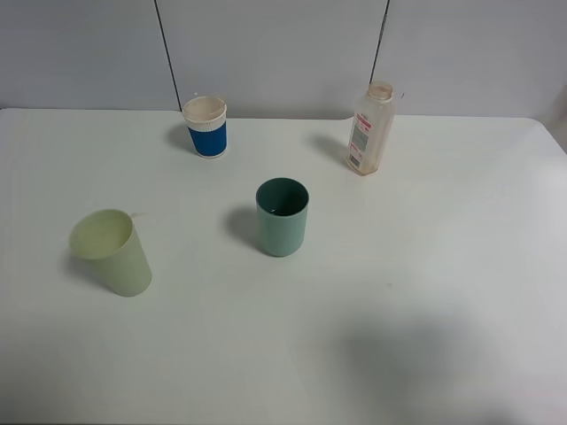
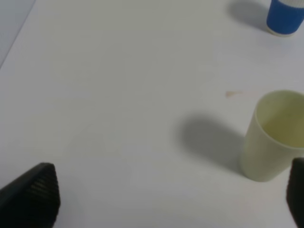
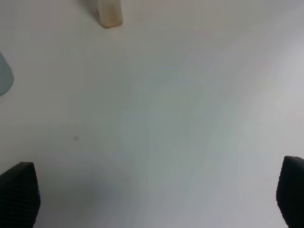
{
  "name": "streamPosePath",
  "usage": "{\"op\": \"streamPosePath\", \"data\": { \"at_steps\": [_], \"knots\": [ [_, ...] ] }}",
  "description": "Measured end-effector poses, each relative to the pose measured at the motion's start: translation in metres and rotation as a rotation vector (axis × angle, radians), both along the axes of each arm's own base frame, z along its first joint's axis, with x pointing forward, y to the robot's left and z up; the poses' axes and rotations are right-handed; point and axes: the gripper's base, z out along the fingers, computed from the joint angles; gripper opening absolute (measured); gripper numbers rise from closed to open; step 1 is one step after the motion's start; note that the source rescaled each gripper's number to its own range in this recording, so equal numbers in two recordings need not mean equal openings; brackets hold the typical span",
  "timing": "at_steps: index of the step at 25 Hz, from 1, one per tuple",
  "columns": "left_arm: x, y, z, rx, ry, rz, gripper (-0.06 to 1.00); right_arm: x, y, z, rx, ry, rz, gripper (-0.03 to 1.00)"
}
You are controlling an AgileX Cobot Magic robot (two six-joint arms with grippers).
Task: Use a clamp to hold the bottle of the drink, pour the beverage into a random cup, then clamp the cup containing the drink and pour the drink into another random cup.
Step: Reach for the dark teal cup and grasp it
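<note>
A pale drink bottle (image 1: 370, 129) with a red-and-white label stands uncapped at the back right of the white table; its base shows in the right wrist view (image 3: 109, 13). A blue cup with a white rim (image 1: 205, 127) stands at the back left, a dark green cup (image 1: 283, 217) in the middle, and a pale yellow-green cup (image 1: 112, 251) at the left. The left wrist view shows the pale cup (image 2: 273, 135) and the blue cup (image 2: 285, 17). My left gripper (image 2: 173, 197) is open and empty beside the pale cup. My right gripper (image 3: 156, 197) is open and empty over bare table.
The white table (image 1: 425, 292) runs to a grey panelled wall (image 1: 275, 49) at the back. A soft shadow (image 1: 416, 354) lies on the front right of the table. The green cup's edge shows in the right wrist view (image 3: 4, 76).
</note>
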Motion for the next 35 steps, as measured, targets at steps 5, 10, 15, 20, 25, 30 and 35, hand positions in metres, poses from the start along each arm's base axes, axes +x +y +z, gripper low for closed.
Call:
{"op": "streamPosePath", "data": {
  "at_steps": [5, 10, 15, 20, 25, 30, 35],
  "knots": [
    [0.0, 0.0, 0.0, 0.0, 0.0, 0.0, 0.88, -0.016, -0.003, -0.002, 0.016, -0.073, 0.0, 1.0],
    [0.0, 0.0, 0.0, 0.0, 0.0, 0.0, 0.88, -0.021, -0.004, -0.013, 0.028, -0.097, 0.006, 1.0],
    [0.0, 0.0, 0.0, 0.0, 0.0, 0.0, 0.88, -0.01, 0.003, -0.029, 0.075, -0.066, 0.027, 1.0],
    [0.0, 0.0, 0.0, 0.0, 0.0, 0.0, 0.88, -0.004, 0.006, -0.036, 0.097, -0.07, 0.032, 1.0],
    [0.0, 0.0, 0.0, 0.0, 0.0, 0.0, 0.88, -0.003, 0.004, -0.036, 0.106, -0.072, 0.011, 1.0],
    [0.0, 0.0, 0.0, 0.0, 0.0, 0.0, 0.88, -0.003, 0.003, -0.036, 0.114, -0.072, -0.011, 1.0],
    [0.0, 0.0, 0.0, 0.0, 0.0, 0.0, 0.88, -0.003, 0.003, -0.036, 0.114, -0.073, -0.011, 1.0]
  ]
}}
